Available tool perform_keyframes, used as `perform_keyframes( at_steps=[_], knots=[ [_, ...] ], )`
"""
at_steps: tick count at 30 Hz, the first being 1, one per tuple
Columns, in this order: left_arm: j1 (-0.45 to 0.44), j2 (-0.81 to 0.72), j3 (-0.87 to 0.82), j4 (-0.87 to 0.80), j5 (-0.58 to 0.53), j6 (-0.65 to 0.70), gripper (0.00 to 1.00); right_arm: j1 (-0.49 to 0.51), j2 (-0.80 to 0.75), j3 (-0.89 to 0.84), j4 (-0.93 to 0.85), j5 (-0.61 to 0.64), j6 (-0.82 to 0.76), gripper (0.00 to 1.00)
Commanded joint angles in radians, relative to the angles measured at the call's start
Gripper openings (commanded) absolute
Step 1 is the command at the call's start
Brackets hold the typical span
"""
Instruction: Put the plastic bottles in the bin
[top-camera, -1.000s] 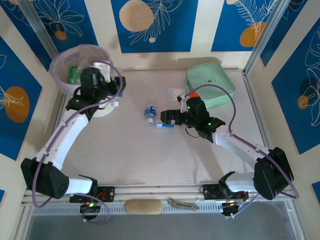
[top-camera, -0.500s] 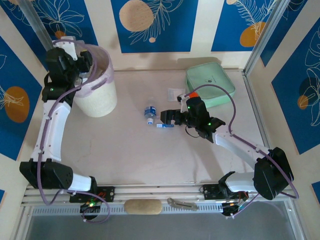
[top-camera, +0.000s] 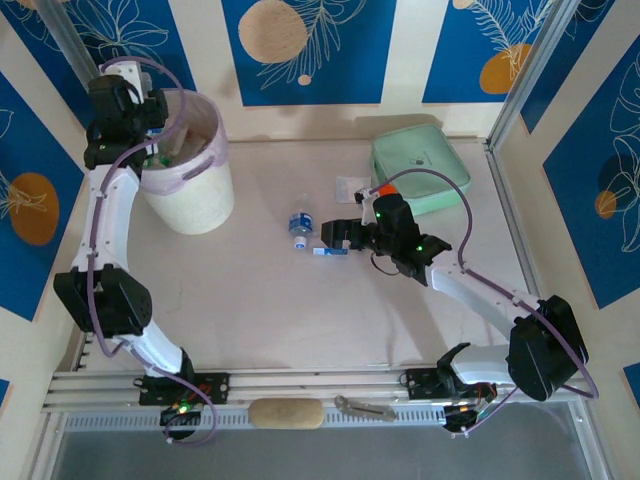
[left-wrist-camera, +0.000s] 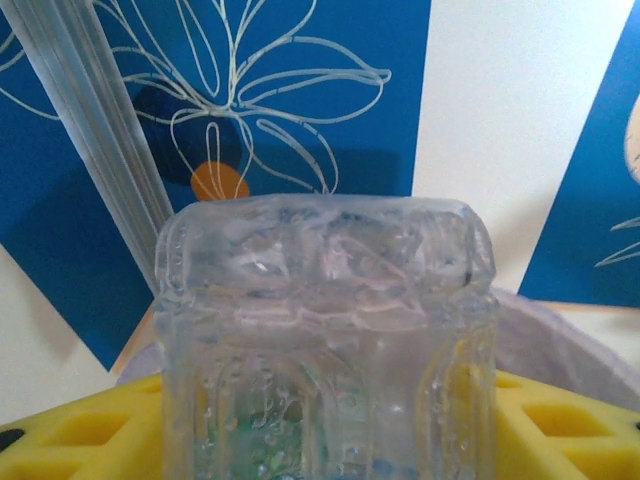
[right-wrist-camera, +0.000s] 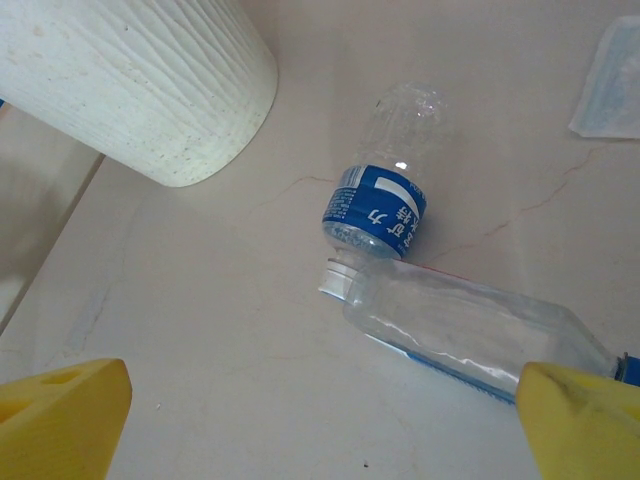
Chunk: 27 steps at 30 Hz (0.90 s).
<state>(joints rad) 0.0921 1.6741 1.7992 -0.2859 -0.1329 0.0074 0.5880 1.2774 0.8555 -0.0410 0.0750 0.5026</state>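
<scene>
My left gripper (top-camera: 120, 108) is held high over the far-left rim of the bin (top-camera: 190, 195), a white bucket with a pinkish bag liner (left-wrist-camera: 560, 335). It is shut on a clear plastic bottle (left-wrist-camera: 325, 300), whose base faces the wrist camera between the yellow fingers (left-wrist-camera: 70, 430). On the table lie a blue-labelled bottle (top-camera: 299, 226) (right-wrist-camera: 385, 190) and a flat clear bottle (top-camera: 330, 251) (right-wrist-camera: 470, 325), base against the first. My right gripper (top-camera: 335, 237) (right-wrist-camera: 320, 420) hovers open well above the flat one, touching neither.
A mint-green case (top-camera: 420, 165) lies at the back right, with a small clear packet (top-camera: 350, 187) (right-wrist-camera: 610, 80) just left of it. The bin's white wall (right-wrist-camera: 130, 80) stands left of the bottles. A tan pad (top-camera: 285, 413) and a metal tool (top-camera: 365, 408) rest on the front rail.
My left arm has swung from the bin's front side up to its far-left rim, carrying the clear bottle. The right arm and the two table bottles have not moved.
</scene>
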Motion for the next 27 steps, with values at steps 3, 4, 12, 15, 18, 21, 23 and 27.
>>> perform_keyframes(
  at_steps=[3,4,12,15,18,21,23,27],
  knots=[
    [0.012,0.049,0.054,-0.067,-0.022,0.042,0.63,0.001,-0.027,-0.007,0.003,-0.009,0.011,0.99],
    [0.012,0.055,0.056,-0.074,-0.020,0.042,0.63,0.001,-0.029,-0.006,0.002,-0.008,0.011,0.99],
    [0.012,0.063,0.063,-0.102,-0.008,0.013,0.96,0.003,-0.029,-0.002,-0.006,-0.004,0.007,0.99],
    [0.012,0.045,0.065,-0.102,-0.004,0.000,1.00,0.003,-0.027,0.000,-0.004,-0.006,0.007,0.99],
    [0.012,0.019,0.063,-0.099,0.012,-0.016,0.99,0.003,-0.024,0.000,-0.003,-0.007,0.008,0.99],
    [0.012,-0.010,0.062,-0.101,0.042,-0.044,1.00,0.004,-0.025,-0.001,0.000,-0.009,0.010,0.99],
    [0.008,-0.030,0.054,-0.100,0.068,-0.070,1.00,0.004,-0.024,-0.001,0.000,-0.009,0.010,0.99],
    [0.006,-0.090,0.004,-0.060,0.133,-0.140,1.00,0.004,-0.026,-0.003,-0.004,-0.005,0.009,0.99]
  ],
)
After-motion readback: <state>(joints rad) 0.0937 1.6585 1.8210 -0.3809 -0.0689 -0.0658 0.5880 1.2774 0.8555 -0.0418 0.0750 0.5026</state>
